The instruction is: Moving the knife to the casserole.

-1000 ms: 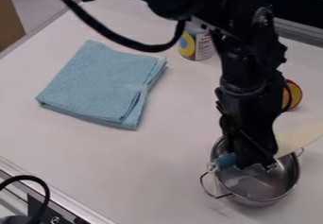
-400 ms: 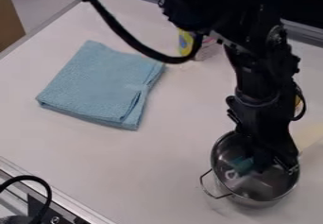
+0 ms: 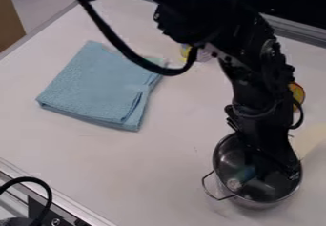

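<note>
The black gripper (image 3: pixel 275 165) hangs down into the silver casserole (image 3: pixel 283 194) at the lower right, shut on the knife. The teal handle (image 3: pixel 247 173) of the knife comes out to the left of the gripper, inside the casserole, with its whitish end (image 3: pixel 234 184) low toward the near-left wall. On the gripper's other side the pale cream blade (image 3: pixel 310 138) slants up and out past the casserole's far-right rim. The gripper covers the middle of the knife.
A folded light-blue cloth (image 3: pixel 98 87) lies on the white table (image 3: pixel 146 172) at the left. Behind the arm stand a partly hidden can (image 3: pixel 204 54) and a red-and-yellow object (image 3: pixel 297 95). A black cable (image 3: pixel 117 39) loops over the cloth's edge.
My gripper has moved right and down into the casserole, carrying the knife. The handle, before at the casserole's left rim, is now lower inside it. The casserole and cloth have stayed put.
</note>
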`<state>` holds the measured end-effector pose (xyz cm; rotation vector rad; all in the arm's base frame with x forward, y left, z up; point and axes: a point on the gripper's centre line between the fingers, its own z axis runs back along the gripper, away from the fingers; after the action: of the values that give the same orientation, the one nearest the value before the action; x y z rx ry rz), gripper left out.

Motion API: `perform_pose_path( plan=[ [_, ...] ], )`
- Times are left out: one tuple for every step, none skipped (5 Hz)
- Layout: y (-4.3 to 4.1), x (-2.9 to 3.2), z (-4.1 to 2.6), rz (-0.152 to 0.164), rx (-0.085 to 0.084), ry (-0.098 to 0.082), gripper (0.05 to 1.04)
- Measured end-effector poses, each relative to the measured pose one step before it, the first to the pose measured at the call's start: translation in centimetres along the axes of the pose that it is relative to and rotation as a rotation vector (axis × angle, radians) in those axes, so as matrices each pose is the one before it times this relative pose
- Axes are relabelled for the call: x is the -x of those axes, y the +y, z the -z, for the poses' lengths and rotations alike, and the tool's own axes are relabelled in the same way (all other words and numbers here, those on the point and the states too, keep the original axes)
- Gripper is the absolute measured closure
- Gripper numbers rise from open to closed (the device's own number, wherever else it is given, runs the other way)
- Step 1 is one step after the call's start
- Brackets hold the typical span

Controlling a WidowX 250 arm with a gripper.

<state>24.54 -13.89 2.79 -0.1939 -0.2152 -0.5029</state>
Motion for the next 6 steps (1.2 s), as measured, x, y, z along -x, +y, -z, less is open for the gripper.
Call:
perform_pose_path(
  plan=[
    [0.131, 0.436, -0.013, -0.0156, 0.0248, 0.0574, 0.573],
    [0.208, -0.209, -0.469, -0.0315, 0.0305, 0.0131, 0.276],
    [0.168, -0.091, -0.258, -0.0047, 0.0044, 0.0062, 0.083],
    [0.135, 0.332, -0.659, -0.0187, 0.0069, 0.0161, 0.085],
    [0.494, -0.388, -1.679, -0.0214, -0.0233, -0.0346, 0.085],
    [1.626, -0.173, -1.218, -0.0697, -0.0816, -0.0292, 0.085]
  ],
)
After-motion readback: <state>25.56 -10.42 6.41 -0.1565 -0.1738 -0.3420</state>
